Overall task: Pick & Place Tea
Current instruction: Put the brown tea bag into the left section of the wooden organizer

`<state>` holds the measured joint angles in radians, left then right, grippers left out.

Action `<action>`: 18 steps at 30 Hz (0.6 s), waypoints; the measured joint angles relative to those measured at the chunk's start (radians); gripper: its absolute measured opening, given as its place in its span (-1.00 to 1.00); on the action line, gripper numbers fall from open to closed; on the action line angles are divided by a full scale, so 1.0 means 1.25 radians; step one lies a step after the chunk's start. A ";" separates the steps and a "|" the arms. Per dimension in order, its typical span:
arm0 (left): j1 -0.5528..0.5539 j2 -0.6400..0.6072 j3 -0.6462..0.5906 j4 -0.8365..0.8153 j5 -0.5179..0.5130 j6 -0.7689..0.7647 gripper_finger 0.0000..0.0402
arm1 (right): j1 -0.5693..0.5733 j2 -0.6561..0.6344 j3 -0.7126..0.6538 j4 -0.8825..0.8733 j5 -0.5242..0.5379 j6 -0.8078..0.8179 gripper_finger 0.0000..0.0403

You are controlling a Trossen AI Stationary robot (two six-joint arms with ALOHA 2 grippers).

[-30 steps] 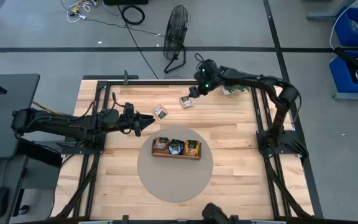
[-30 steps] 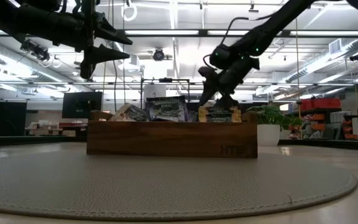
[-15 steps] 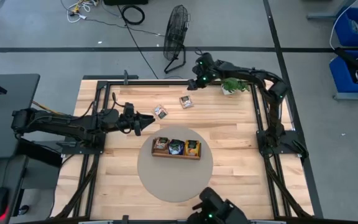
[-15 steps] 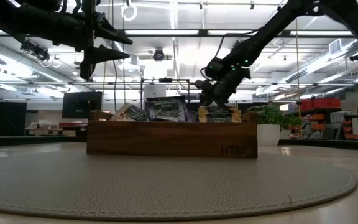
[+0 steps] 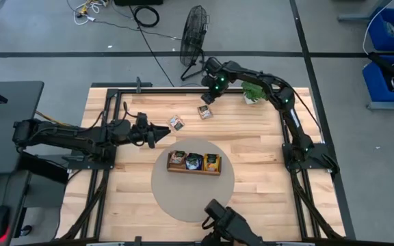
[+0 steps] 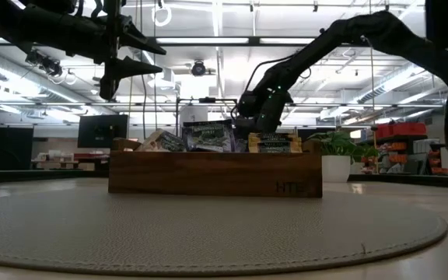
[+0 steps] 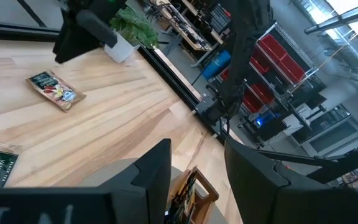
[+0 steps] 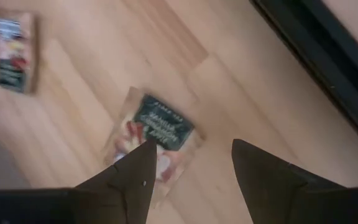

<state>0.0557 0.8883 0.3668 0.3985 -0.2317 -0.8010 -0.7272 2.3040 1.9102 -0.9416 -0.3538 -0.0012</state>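
Observation:
Two tea packets lie flat on the wooden table: one (image 5: 204,112) at the far middle, also in the right wrist view (image 8: 157,130), and one (image 5: 176,123) a little nearer and to its left. More tea stands in the wooden tray (image 5: 194,171) on the round grey mat (image 5: 193,198). My right gripper (image 5: 208,100) hangs open above the far packet, pointing steeply down, its fingers (image 8: 135,177) clear of it. My left gripper (image 5: 161,134) is open and level above the table's left half, left of the tray.
A small potted plant (image 5: 254,93) stands at the far right of the table, close to my right arm. The black frame rail (image 8: 328,68) runs along the far edge just past the packet. The tray (image 6: 208,175) fills the middle of the low view.
My right gripper has moved toward the table's left and far edge and sunk toward the far packet, tipping to a steeper downward point as the arm folded. It stays open. The packets have not moved.

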 joint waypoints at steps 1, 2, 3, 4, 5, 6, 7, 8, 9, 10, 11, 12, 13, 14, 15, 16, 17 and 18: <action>0.000 0.000 0.000 0.000 0.000 0.000 -0.23 | 0.002 0.003 0.000 0.000 0.011 0.001 0.08; 0.000 0.000 0.000 0.000 0.000 0.000 -0.23 | 0.004 0.005 0.000 0.004 0.024 0.006 0.08; 0.000 0.000 0.000 0.000 0.000 0.000 -0.23 | 0.005 0.006 0.000 0.012 0.032 0.010 0.08; 0.000 0.000 0.000 0.000 0.000 0.000 -0.23 | 0.005 0.006 0.000 0.012 0.032 0.010 0.08; 0.000 0.000 0.000 0.000 0.000 0.000 -0.23 | 0.005 0.006 0.000 0.012 0.033 0.007 0.08; 0.000 0.000 0.000 0.000 0.000 0.000 -0.23 | 0.005 0.006 0.000 0.015 0.033 0.002 0.08; 0.000 0.000 0.000 0.000 0.000 0.000 -0.23 | 0.006 0.006 0.000 0.021 0.033 -0.003 0.08; 0.000 0.000 0.000 0.000 0.000 0.000 -0.23 | 0.007 0.006 0.000 0.029 0.034 -0.006 0.08; 0.000 0.000 0.000 0.000 0.000 -0.001 -0.23 | 0.007 0.006 0.000 0.033 0.033 -0.008 0.08; 0.000 0.000 0.000 0.000 0.000 0.000 -0.23 | 0.008 0.006 0.000 0.033 0.025 -0.018 0.08; 0.000 0.000 0.000 0.000 0.000 -0.001 -0.23 | 0.008 0.007 0.000 0.032 0.004 -0.037 0.08; 0.000 0.000 0.000 0.000 0.000 -0.001 -0.23 | 0.011 0.010 0.000 0.032 -0.018 -0.064 0.08; 0.000 0.000 0.000 0.000 0.000 -0.004 -0.23 | 0.014 0.012 0.000 0.028 -0.027 -0.089 0.08; 0.000 0.000 0.000 0.000 0.000 -0.006 -0.23 | 0.017 0.013 0.000 0.018 -0.028 -0.114 0.08; 0.000 0.000 0.000 0.000 0.000 -0.012 -0.23 | 0.020 0.014 0.000 0.006 -0.029 -0.146 0.08; 0.000 0.000 0.000 0.000 0.000 -0.020 -0.23 | 0.023 0.013 0.000 -0.004 -0.031 -0.184 0.08; 0.000 0.000 0.000 0.000 0.000 -0.022 -0.23 | 0.027 0.013 -0.001 -0.010 -0.023 -0.216 0.08; 0.000 0.000 0.000 0.000 0.000 -0.024 -0.23 | 0.029 0.013 -0.007 -0.006 0.000 -0.229 0.07</action>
<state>0.0559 0.8883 0.3668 0.3988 -0.2317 -0.8306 -0.6914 2.3203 1.9014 -0.9497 -0.3539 -0.2875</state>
